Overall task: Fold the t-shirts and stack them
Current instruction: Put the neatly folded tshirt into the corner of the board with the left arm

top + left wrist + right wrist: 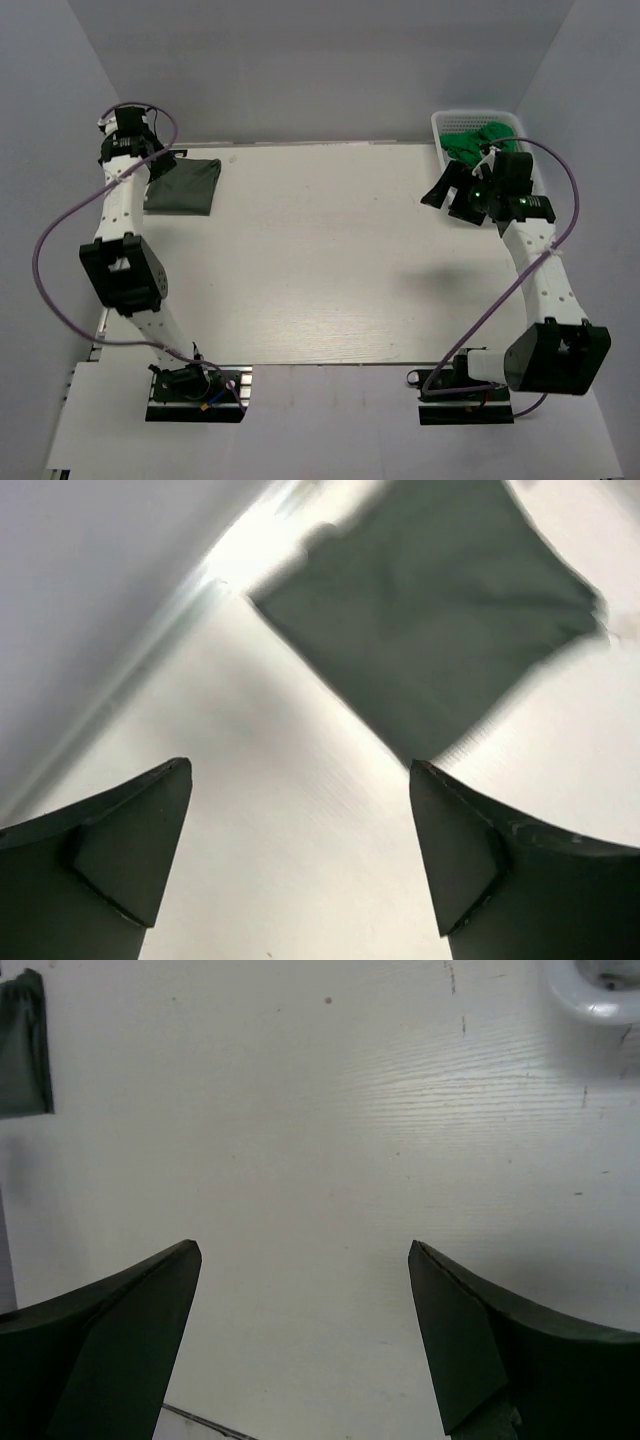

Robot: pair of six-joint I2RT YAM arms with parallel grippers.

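A folded dark charcoal t-shirt (184, 185) lies at the table's far left; it fills the top of the left wrist view (430, 610) and shows small in the right wrist view (22, 1045). Bright green t-shirts (478, 143) are bunched in the white basket (450, 123) at the far right. My left gripper (160, 163) is open and empty, just left of the charcoal shirt. My right gripper (448, 197) is open and empty above bare table, just in front of the basket.
The white table (320, 260) ends at grey walls behind and at both sides. The basket's rim shows in the right wrist view (590, 995). Purple cables loop along both arms.
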